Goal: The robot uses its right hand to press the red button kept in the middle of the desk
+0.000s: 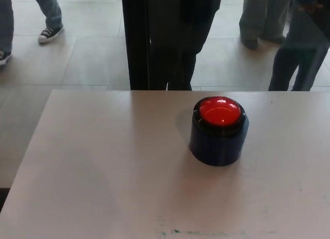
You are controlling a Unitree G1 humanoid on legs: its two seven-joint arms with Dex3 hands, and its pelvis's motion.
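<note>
No readable text, label, brand, number or sign anywhere. Round red dome button in dark cylindrical housing (218, 130): surface plain, only glare on dome. Pale matte desk top (103, 172): bare, faint dark scuff marks near front edge, not letters. Shoes and trousers of people beyond far edge: no legible marks.

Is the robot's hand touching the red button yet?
Apart. The head view shows the red button on the desk with nothing on it; neither hand is in the picture.
</note>
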